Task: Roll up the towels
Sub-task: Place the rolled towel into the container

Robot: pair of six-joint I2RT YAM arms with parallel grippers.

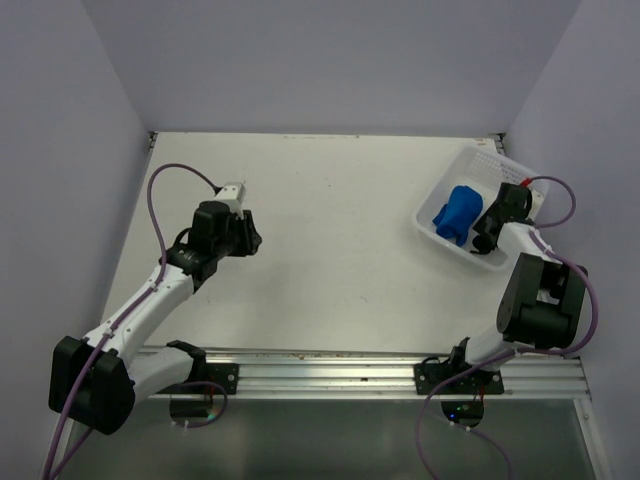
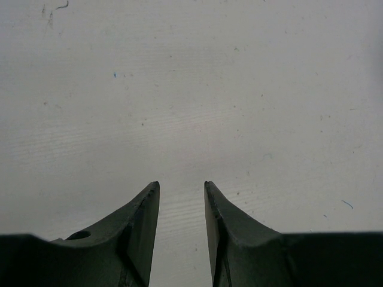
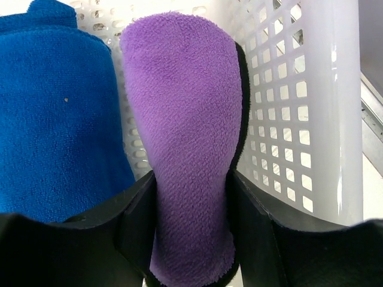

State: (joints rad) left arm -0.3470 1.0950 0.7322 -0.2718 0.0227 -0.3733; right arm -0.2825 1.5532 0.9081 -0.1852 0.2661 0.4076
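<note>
The royal blue towel [image 1: 458, 214] sits rolled inside the white perforated basket [image 1: 437, 198] at the right; it also shows in the right wrist view [image 3: 54, 119]. My right gripper [image 3: 191, 197] is shut on the rolled purple towel [image 3: 188, 137] with dark trim, inside the basket next to the blue one. In the top view the right gripper [image 1: 490, 225] hides the purple towel. My left gripper [image 1: 245, 235] hovers over bare table at the left; in its wrist view its jaws [image 2: 181, 191] stand apart with nothing between them.
The basket wall [image 3: 299, 119] stands close on the right of the purple towel. The white table [image 1: 330, 230] is enclosed by lilac walls on three sides. A metal rail [image 1: 350, 375] runs along the near edge.
</note>
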